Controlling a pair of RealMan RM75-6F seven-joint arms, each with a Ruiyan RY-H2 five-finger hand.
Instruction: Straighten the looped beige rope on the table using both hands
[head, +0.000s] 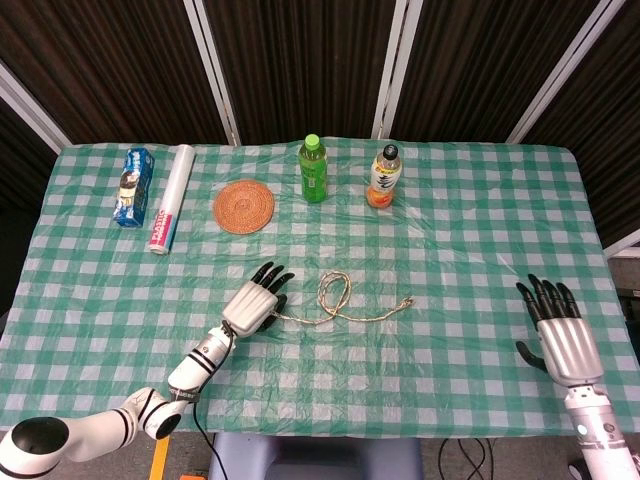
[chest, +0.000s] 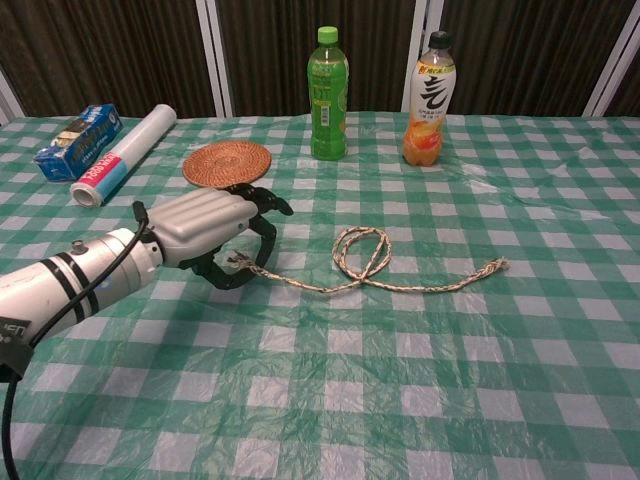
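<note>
The beige rope (head: 341, 307) lies near the middle of the green checked table (head: 470, 250), with one small loop (chest: 362, 248) and a frayed free end (chest: 493, 266) pointing right. My left hand (head: 254, 302) pinches the rope's left end between thumb and fingers; in the chest view the left hand (chest: 208, 236) rests low over the cloth with the rope trailing out to its right. At the table's right front edge my right hand (head: 556, 334) hangs with its fingers spread and nothing in it, well away from the rope. The chest view does not show it.
A green bottle (head: 314, 170) and an orange drink bottle (head: 384, 177) stand at the back. A woven coaster (head: 244, 207) lies behind my left hand. A white roll (head: 170, 198) and a blue packet (head: 134, 187) lie at the back left.
</note>
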